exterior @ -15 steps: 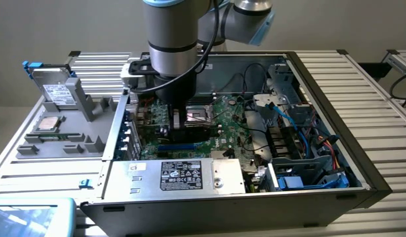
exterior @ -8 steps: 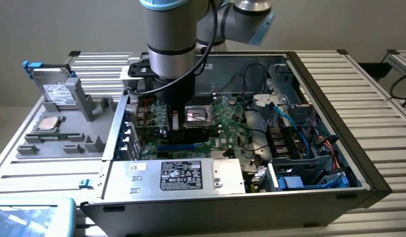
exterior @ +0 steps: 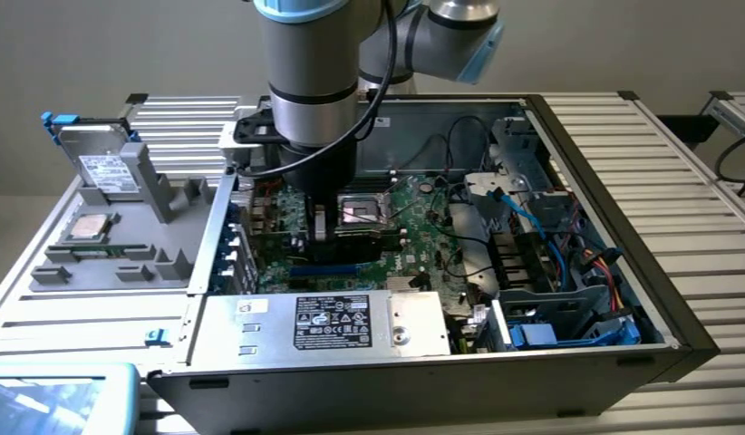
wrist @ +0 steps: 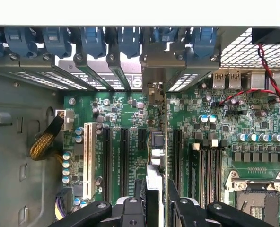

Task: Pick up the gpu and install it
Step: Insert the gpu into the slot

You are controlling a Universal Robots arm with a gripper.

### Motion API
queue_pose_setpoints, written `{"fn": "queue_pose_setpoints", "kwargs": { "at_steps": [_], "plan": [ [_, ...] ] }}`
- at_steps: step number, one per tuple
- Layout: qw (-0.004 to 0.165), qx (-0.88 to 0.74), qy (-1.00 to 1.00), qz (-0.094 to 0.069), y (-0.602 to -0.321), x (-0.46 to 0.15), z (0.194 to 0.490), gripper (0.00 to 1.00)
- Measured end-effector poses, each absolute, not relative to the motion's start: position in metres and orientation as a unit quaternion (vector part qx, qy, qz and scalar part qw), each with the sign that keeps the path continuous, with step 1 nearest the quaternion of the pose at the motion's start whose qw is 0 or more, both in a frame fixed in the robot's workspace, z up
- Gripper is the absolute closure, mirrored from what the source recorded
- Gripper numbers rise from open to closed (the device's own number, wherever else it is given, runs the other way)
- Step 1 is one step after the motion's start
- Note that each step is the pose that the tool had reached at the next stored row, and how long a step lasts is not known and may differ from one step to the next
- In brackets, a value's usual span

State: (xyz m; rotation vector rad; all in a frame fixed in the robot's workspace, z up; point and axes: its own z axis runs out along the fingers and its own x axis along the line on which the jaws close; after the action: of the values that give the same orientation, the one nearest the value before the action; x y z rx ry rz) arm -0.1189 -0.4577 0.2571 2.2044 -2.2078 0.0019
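Arm is down inside the open PC case (exterior: pixel 614 181), pincer (exterior: pixel 339 227) over the motherboard (exterior: pixel 409 204), just to the exterior view's left of the CPU socket (exterior: pixel 366 210).

Pincer (wrist: pixel 155 191) is clamped on the gpu (wrist: pixel 153 87). The card stands on edge between the two black fingers (wrist: pixel 130 208), one on each face. In the wrist view it shows edge-on as a thin line running from the pincer out to its silver bracket. The bracket end is at the row of rear slot openings, under the blue retainer clips (wrist: pixel 92 40).

The card runs parallel to the expansion slots. The white slot (wrist: pixel 88 161) and the long black slots (wrist: pixel 124 161) are on one side of it, the memory slots (wrist: pixel 211 165) and the socket (wrist: pixel 258 198) on the other. Can't tell whether the lower edge is seated in a slot or just above one.

Power supply (exterior: pixel 336 322) is at the near edge of the case. On the exterior view's left, on the tabletop (exterior: pixel 675 136), a grey fixture tray (exterior: pixel 107 263) carries a labelled drive (exterior: pixel 107 168) and a CPU chip (exterior: pixel 85 227), well apart from the pincer.
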Motion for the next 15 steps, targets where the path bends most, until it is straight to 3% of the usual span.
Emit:
{"fn": "queue_pose_setpoints", "kwargs": {
  "at_steps": [15],
  "plan": [
    [0.012, 0.705, -0.709, -0.002, -0.4569, -0.118, 0.2559, 0.72]
  ]
}}
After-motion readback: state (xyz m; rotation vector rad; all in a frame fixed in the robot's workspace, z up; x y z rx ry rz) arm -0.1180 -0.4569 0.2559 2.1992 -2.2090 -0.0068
